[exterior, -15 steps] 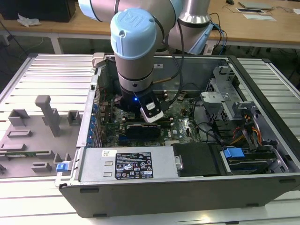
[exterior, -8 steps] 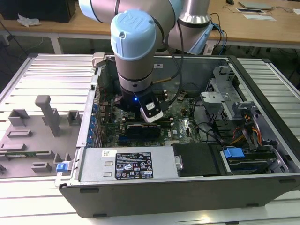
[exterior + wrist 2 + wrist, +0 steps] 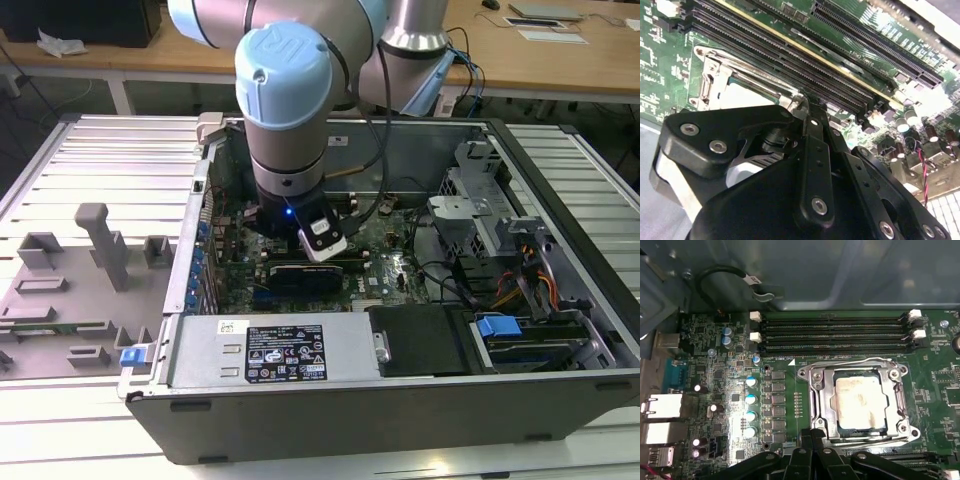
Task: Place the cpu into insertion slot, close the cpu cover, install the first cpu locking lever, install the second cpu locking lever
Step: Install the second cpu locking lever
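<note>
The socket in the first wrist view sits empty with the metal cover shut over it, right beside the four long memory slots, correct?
Not quite. The socket is not empty: the chip already lies in it, its pale metal top showing through the window of the metal cover, as the first wrist view shows. The cover does lie shut over it, and the four memory slots run right beside it.

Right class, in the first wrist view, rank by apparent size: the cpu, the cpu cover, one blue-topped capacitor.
1. cpu cover, the frame around the chip.
2. cpu, seated inside it.
3. blue-topped capacitor, smallest.
</note>
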Available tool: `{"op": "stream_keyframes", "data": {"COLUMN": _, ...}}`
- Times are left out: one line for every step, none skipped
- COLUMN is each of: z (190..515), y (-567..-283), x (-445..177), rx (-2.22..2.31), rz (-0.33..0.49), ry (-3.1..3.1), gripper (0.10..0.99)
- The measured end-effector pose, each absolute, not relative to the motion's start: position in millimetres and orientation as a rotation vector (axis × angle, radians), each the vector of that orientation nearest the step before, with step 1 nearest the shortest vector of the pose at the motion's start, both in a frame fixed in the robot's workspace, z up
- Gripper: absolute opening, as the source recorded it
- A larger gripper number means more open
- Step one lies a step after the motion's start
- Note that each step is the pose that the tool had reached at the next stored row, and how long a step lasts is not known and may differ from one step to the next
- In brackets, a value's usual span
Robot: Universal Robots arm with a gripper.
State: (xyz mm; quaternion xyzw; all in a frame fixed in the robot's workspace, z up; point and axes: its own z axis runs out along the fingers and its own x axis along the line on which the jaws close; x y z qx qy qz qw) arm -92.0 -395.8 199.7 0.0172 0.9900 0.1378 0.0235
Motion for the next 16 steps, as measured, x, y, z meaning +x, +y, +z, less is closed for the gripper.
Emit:
{"op": "stream_keyframes", "data": {"z": 204.2, "y": -395.9, "x": -92.1, "rx": 0.053, "rz": 0.426, "ry": 3.065, "gripper": 0.106}}
{"op": "stream_keyframes", "data": {"z": 207.9, "y": -395.9, "x": -92.1, "rx": 0.053, "rz": 0.426, "ry": 3.065, "gripper": 0.106}}
{"op": "stream_keyframes", "data": {"z": 211.8, "y": -395.9, "x": -92.1, "rx": 0.054, "rz": 0.426, "ry": 3.065, "gripper": 0.106}}
{"op": "stream_keyframes", "data": {"z": 219.5, "y": -395.9, "x": -92.0, "rx": 0.055, "rz": 0.425, "ry": 3.065, "gripper": 0.106}}
{"op": "stream_keyframes", "data": {"z": 221.4, "y": -395.8, "x": -92.0, "rx": 0.055, "rz": 0.425, "ry": 3.064, "gripper": 0.106}}
{"op": "stream_keyframes", "data": {"z": 223.4, "y": -395.6, "x": -92.0, "rx": 0.057, "rz": 0.425, "ry": 3.064, "gripper": 0.106}}
{"op": "stream_keyframes", "data": {"z": 226.1, "y": -395.5, "x": -92.0, "rx": 0.059, "rz": 0.424, "ry": 3.064, "gripper": 0.106}}
{"op": "stream_keyframes", "data": {"z": 228.2, "y": -395.4, "x": -91.7, "rx": 0.061, "rz": 0.419, "ry": 3.064, "gripper": 0.106}}
{"op": "stream_keyframes", "data": {"z": 228.4, "y": -395.4, "x": -90.9, "rx": 0.063, "rz": 0.398, "ry": 3.066, "gripper": 0.106}}
{"op": "stream_keyframes", "data": {"z": 228.6, "y": -395.2, "x": -89.4, "rx": 0.066, "rz": 0.365, "ry": 3.070, "gripper": 0.106}}
{"op": "stream_keyframes", "data": {"z": 228.5, "y": -395.2, "x": -86.8, "rx": 0.068, "rz": 0.359, "ry": 3.070, "gripper": 0.106}}
{"op": "stream_keyframes", "data": {"z": 228.5, "y": -395.2, "x": -80.6, "rx": 0.069, "rz": 0.359, "ry": 3.071, "gripper": 0.106}}
{"op": "stream_keyframes", "data": {"z": 228.5, "y": -395.2, "x": -71.3, "rx": 0.070, "rz": 0.359, "ry": 3.071, "gripper": 0.106}}
{"op": "stream_keyframes", "data": {"z": 228.5, "y": -395.2, "x": -68.4, "rx": 0.070, "rz": 0.359, "ry": 3.072, "gripper": 0.106}}
{"op": "stream_keyframes", "data": {"z": 228.5, "y": -395.2, "x": -64.2, "rx": 0.070, "rz": 0.359, "ry": 3.072, "gripper": 0.106}}
{"op": "stream_keyframes", "data": {"z": 228.5, "y": -395.2, "x": -60.3, "rx": 0.070, "rz": 0.359, "ry": 3.073, "gripper": 0.106}}
